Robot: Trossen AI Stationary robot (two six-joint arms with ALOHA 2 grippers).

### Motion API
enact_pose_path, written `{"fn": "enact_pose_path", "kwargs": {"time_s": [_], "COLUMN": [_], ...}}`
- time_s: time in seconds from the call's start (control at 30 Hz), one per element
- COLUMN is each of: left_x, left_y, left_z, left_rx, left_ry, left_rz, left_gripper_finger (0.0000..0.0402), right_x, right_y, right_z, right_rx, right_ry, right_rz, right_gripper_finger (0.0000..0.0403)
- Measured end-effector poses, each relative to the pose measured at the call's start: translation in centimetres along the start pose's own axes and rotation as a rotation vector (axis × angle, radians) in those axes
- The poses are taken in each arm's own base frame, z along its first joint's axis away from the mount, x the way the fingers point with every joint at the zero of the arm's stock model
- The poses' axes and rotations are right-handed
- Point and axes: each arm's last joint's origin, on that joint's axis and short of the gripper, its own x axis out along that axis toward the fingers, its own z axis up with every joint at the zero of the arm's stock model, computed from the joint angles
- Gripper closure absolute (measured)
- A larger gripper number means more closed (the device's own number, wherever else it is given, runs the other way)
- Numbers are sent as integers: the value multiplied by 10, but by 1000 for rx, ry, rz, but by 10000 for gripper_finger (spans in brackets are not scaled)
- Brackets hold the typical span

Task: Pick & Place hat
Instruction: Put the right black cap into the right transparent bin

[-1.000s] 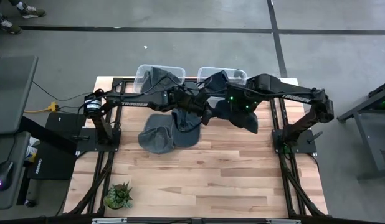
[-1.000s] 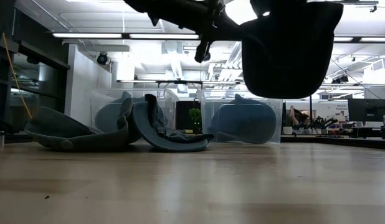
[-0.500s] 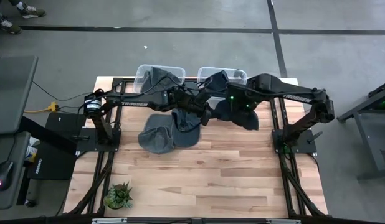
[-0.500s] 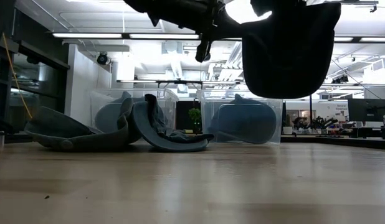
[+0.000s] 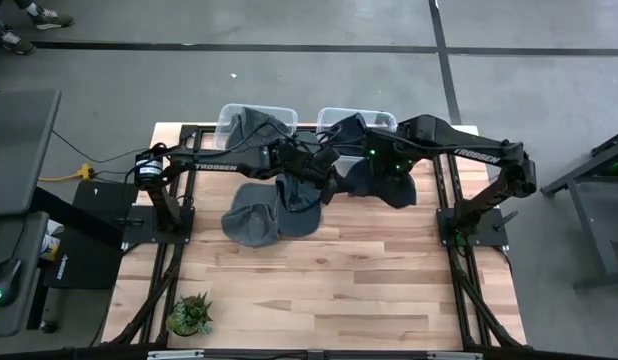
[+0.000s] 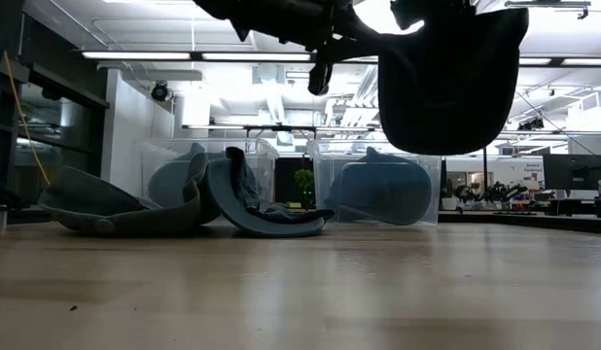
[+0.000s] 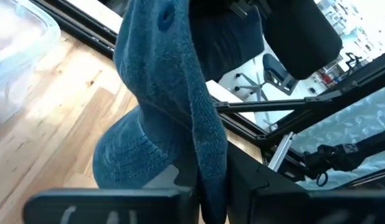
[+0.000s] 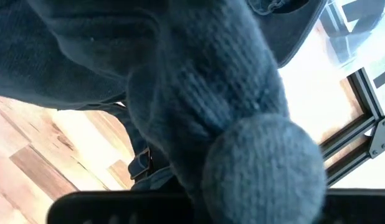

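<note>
Hanging in the air between the two grippers, the dark hat [image 5: 389, 185] is well above the table [image 5: 319, 280]. The right gripper [image 5: 367, 172] is clamped on the hat – in its wrist view the knitted cloth fills the space in front of the fingers. The left gripper [image 7: 208, 186] has the hat's edge between its fingers, but I cannot tell if it grips or is letting go. The hat droops down from the right gripper, its long axis about vertical. The right bin [image 5: 357, 122] lies just behind this gripper, toward the far edge, and the right arm is nearer to it than the left – so I judge the placing falls to the right arm. Other hats [image 5: 254, 215] lie on the table beside the left gripper.
</note>
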Motion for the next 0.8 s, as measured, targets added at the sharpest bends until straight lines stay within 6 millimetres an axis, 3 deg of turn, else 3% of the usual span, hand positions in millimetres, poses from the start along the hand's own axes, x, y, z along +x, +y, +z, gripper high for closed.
{"fn": "enact_pose_path", "kwargs": {"time_s": [0.17, 0.4, 0.53, 0.8], "left_x": [-1, -20, -42, -99], "left_y": [-2, -12, -5, 2], "left_z": [2, 15, 26, 19], "left_rx": [44, 79, 119, 202], "left_ry": [1, 23, 66, 153], "left_rz": [-40, -81, 10, 193], "left_gripper_finger": [306, 213, 201, 200], "right_x": [0, -2, -6, -26], "right_y": [0, -1, -3, -14], "right_z": [0, -1, -4, -22], "right_rx": [-4, -6, -3, 40], "right_ry": [-1, -11, -19, -95], "right_rz": [-2, -11, -6, 18], "right_gripper_finger": [402, 402, 402, 403]}}
